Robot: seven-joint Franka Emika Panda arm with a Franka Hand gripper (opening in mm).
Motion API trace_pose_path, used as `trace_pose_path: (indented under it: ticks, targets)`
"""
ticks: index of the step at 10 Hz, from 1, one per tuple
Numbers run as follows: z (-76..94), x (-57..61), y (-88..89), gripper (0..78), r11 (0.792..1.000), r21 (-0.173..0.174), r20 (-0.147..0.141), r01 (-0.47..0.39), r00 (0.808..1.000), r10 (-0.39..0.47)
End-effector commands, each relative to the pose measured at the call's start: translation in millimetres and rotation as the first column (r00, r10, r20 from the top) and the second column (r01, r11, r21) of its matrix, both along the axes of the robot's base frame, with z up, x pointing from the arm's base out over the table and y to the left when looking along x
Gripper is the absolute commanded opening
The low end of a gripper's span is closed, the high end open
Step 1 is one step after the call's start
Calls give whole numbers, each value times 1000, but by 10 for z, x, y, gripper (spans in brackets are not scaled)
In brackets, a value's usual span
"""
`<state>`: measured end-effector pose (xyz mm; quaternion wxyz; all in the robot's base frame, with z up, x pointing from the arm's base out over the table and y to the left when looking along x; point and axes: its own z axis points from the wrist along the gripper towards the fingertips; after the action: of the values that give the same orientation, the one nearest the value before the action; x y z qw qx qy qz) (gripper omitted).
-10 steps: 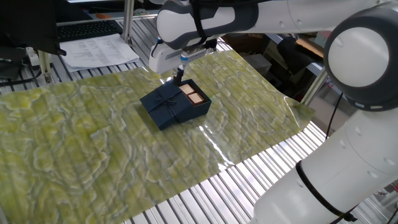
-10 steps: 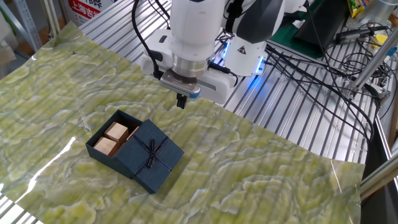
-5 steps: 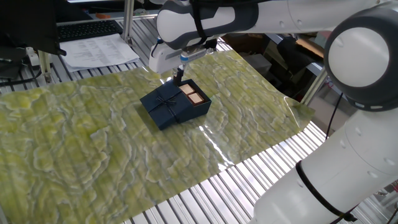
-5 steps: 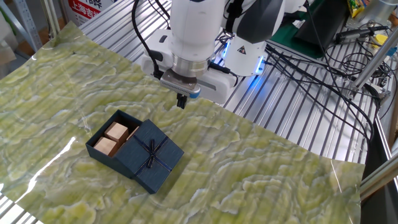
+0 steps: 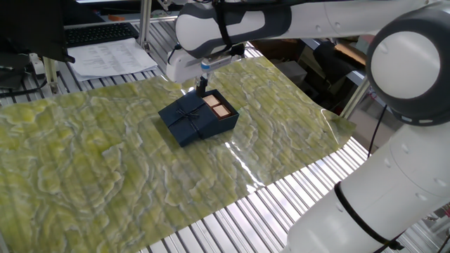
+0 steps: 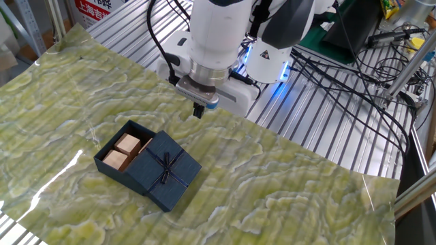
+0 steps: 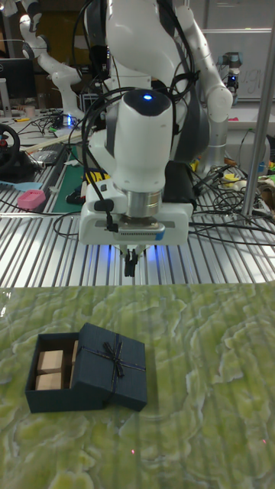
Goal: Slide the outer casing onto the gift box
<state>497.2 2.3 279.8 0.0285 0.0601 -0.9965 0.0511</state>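
The outer casing (image 5: 185, 120) (image 6: 167, 170) (image 7: 114, 367) is a navy sleeve with a thin ribbon bow, lying on the green mat. It covers part of the gift box (image 5: 221, 109) (image 6: 121, 152) (image 7: 52, 370), whose light wooden blocks still show at one end. My gripper (image 5: 202, 88) (image 6: 198, 110) (image 7: 131, 267) hangs in the air behind the box, apart from both. Its fingers are together with nothing between them.
A green patterned mat (image 5: 105, 176) covers the slatted metal table (image 6: 320, 129). Papers (image 5: 112, 56) and a keyboard lie at the back left in one fixed view. The robot base (image 6: 269, 54) with a blue light and cables (image 6: 354, 88) stand behind the mat.
The arm has shifted slightly, with the gripper staying shut above the mat. The casing and the gift box have not moved.
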Motion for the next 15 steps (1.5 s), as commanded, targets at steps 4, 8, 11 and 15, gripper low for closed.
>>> trace_pose_path:
  ticks: [4,8,11,15]
  targets:
    - [-771,233,122,0,1000,15,56,-1,998,0]
    - [-863,467,250,0,1000,2,54,25,998,-25]
    - [-863,467,250,0,999,20,36,46,998,-47]
    - [-863,467,250,0,1000,9,-54,10,998,-10]
